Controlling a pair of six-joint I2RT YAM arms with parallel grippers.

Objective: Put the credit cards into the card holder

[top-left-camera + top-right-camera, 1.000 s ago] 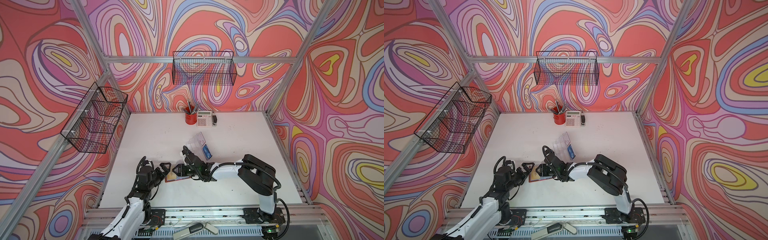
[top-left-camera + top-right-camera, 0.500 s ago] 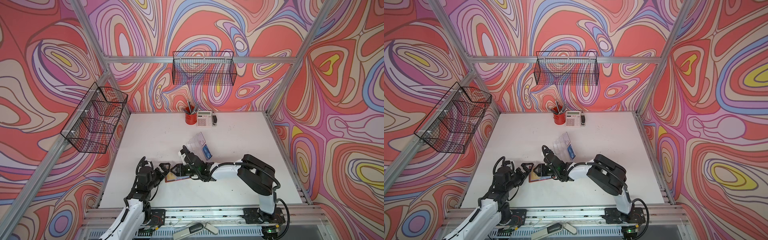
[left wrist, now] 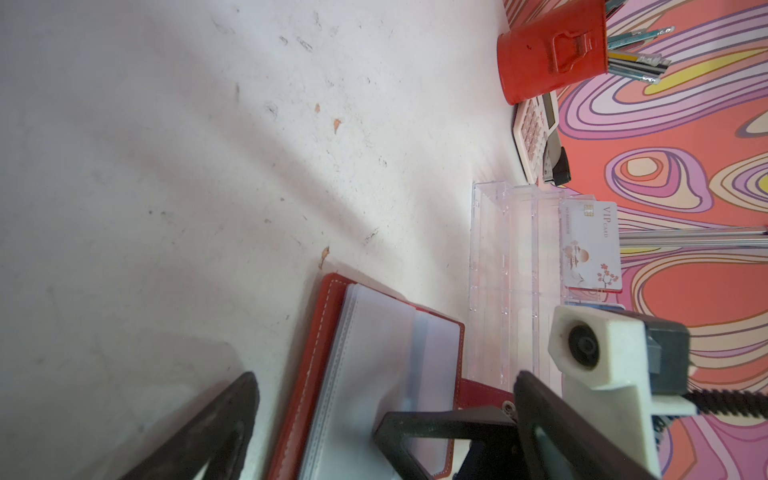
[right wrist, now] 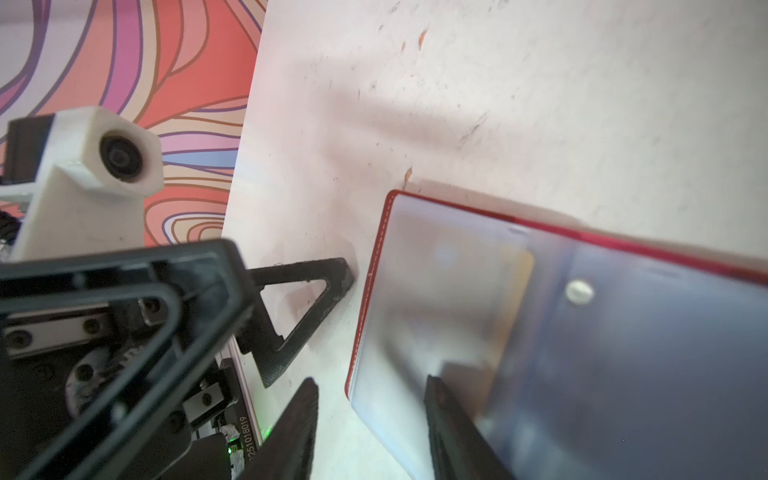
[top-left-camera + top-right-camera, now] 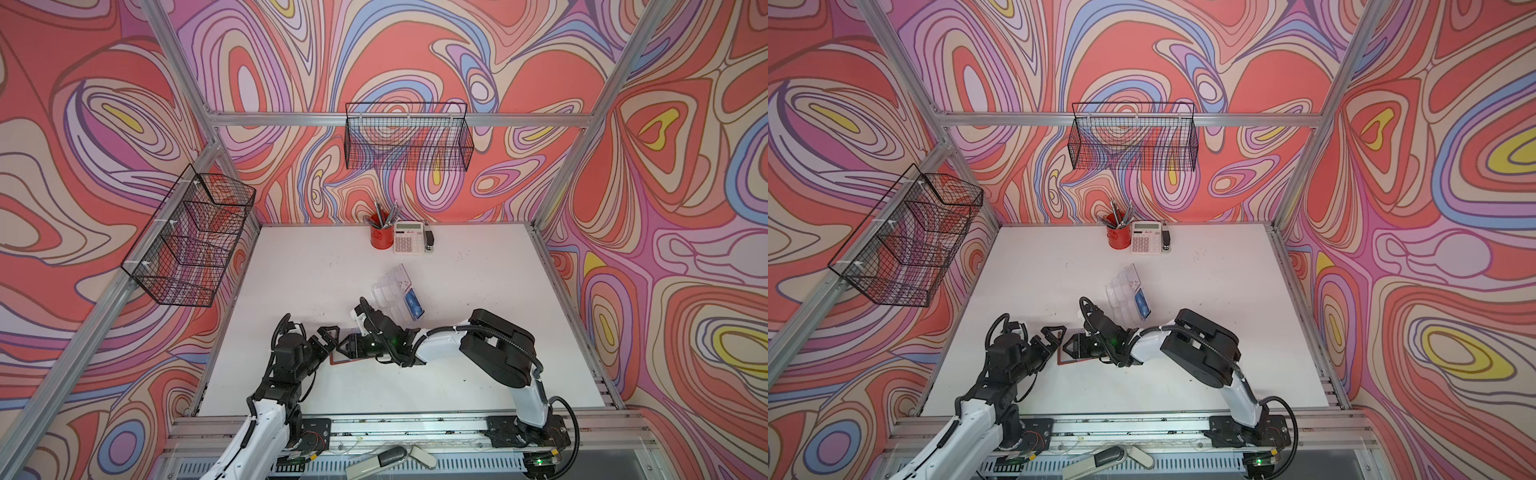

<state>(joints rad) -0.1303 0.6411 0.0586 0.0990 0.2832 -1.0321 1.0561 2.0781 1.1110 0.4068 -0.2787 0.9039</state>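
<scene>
Two grippers meet at lower centre in both top views. Left gripper [image 5: 326,345]: jaws spread wide, empty, just left of the red card holder [image 5: 345,360], which lies open on the white table [image 5: 457,270]. Right gripper [image 5: 343,348]: jaws part-way apart, straddling the holder's edge, one finger [image 4: 449,415] on a clear sleeve. Yellow credit card [image 4: 498,282] inside a sleeve; blue credit card [image 5: 412,305] in the clear stand [image 5: 390,286], upper right of the holder.

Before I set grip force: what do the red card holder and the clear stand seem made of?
Card holder: likely faux leather, matte red with white stitching; glossy clear plastic sleeves inside. Clear stand: probably rigid acrylic, see-through with sharp glossy edges.
</scene>
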